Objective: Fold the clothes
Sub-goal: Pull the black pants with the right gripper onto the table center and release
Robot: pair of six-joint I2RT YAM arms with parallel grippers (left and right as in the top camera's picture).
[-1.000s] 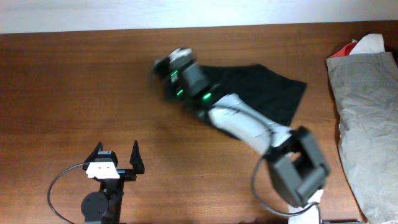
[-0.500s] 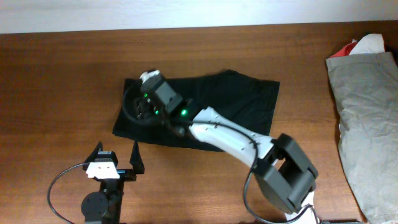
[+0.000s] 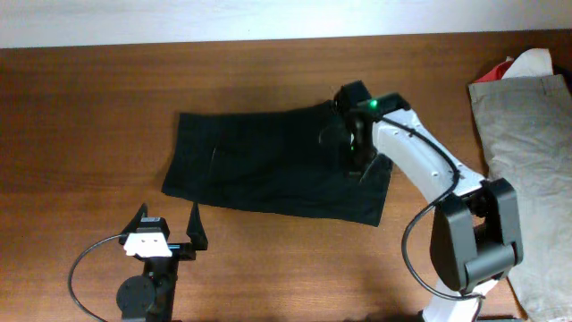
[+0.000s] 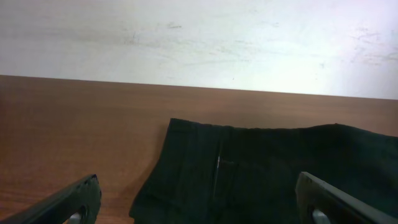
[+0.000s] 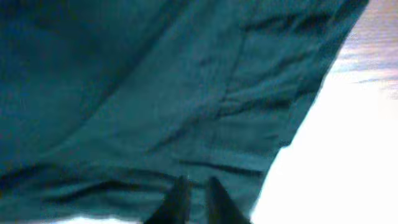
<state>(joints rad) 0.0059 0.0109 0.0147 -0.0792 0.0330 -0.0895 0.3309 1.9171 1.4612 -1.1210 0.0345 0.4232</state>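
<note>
A pair of black shorts (image 3: 259, 165) lies spread flat across the middle of the table, waistband to the left. It also shows in the left wrist view (image 4: 267, 168) and fills the right wrist view (image 5: 124, 93). My right gripper (image 3: 355, 148) hovers over the right part of the shorts, near their far edge. Its fingers (image 5: 194, 186) are almost together, with no cloth visibly pinched between them. My left gripper (image 3: 167, 224) rests open and empty near the front edge, just short of the shorts' front left corner (image 4: 199, 199).
A pile of grey clothes (image 3: 523, 152) lies at the right edge of the table, with a red and white item (image 3: 518, 64) at its far end. A white wall (image 4: 199, 37) stands behind the table.
My right arm pulled the shorts leftwards and spread them out, then swung back to their right end. The shorts now lie flat. The left arm has not moved.
</note>
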